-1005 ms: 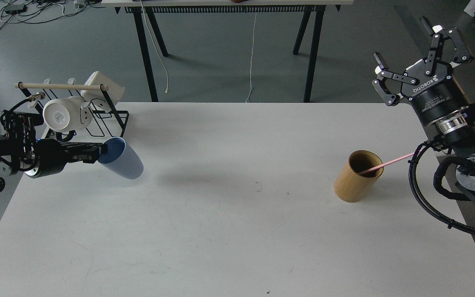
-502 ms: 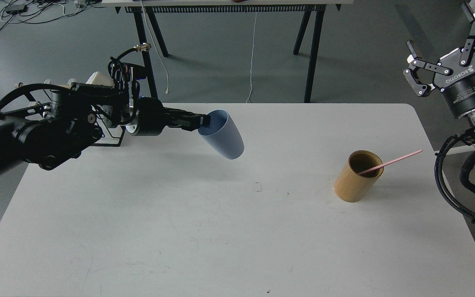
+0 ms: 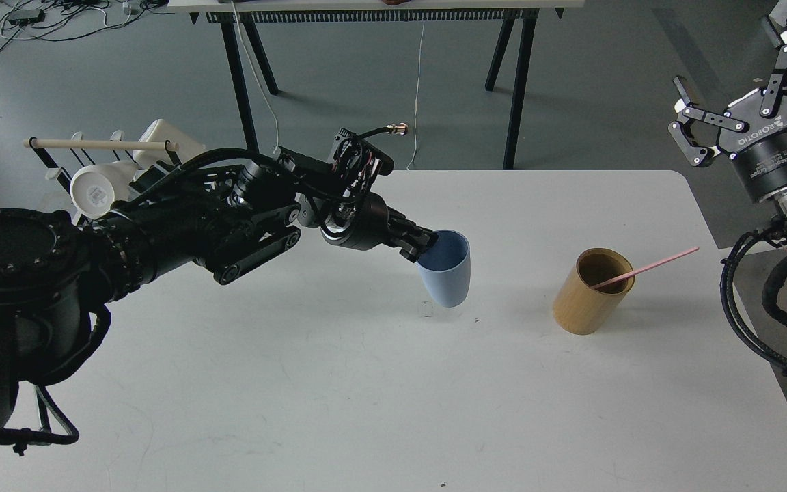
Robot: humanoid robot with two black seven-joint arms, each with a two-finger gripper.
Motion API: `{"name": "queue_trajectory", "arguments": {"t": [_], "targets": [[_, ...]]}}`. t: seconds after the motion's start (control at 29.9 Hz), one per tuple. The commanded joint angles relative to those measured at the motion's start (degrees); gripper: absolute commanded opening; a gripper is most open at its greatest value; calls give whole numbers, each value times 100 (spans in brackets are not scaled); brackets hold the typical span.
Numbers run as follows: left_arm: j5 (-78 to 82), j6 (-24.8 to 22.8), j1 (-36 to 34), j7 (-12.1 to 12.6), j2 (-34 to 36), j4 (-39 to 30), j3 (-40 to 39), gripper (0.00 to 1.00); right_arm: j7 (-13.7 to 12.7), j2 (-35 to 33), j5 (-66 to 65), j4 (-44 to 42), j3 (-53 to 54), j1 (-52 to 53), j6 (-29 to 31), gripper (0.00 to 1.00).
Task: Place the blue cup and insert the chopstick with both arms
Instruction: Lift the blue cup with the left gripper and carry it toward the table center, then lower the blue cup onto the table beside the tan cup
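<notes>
Jaws of left gripper [image 3: 427, 244] pinched on rim of blue cup [image 3: 445, 270], gripping the near-left edge of the mouth, one finger apparently inside and one outside. Cup roughly upright, mouth up, tilted slightly, base at or just above white worktop [image 3: 339, 383]; contact with the surface can't be told. Cup sits left of bamboo holder [image 3: 588, 292], near but clearly apart from it. Left arm [image 3: 216, 219] stretched in from the left edge across the worktop, wrist cables looped above it. Jaws of right gripper [image 3: 732, 82] spread wide, holding nothing, raised well above and right of the bamboo holder, past the worktop's right edge, fingers pointing up and away. Right arm's cable sleeve [image 3: 749, 321] hanging down right of the holder. Pink chopstick [image 3: 646, 268] resting in the bamboo holder, lower end inside the mouth, leaning over the holder's right rim with free end pointing up-right toward the right arm. Holder standing on the worktop, slightly tilted in view. Mug rack [image 3: 103, 145] with pale wooden dowel far left of the holder, at the worktop's back-left corner, partly hidden behind the left arm; white mugs [image 3: 96, 193] on it. Second table's black legs [image 3: 520, 89] beyond the worktop, behind the holder.
</notes>
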Motion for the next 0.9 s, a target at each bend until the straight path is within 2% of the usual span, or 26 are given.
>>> {"name": "queue_trajectory", "arguments": {"t": [0.0,0.33,0.87], "targets": [[4,32,4,1,-76,7,67,0,0,0,-9,-8,0,-20,1,96],[4,164,197,1,-67,94,216,1,0,44,-9,-52,0,-20,1,96],[4,138,276,1,3,42,208,10,0,44,-9,-52,0,-20,1,96]]}}
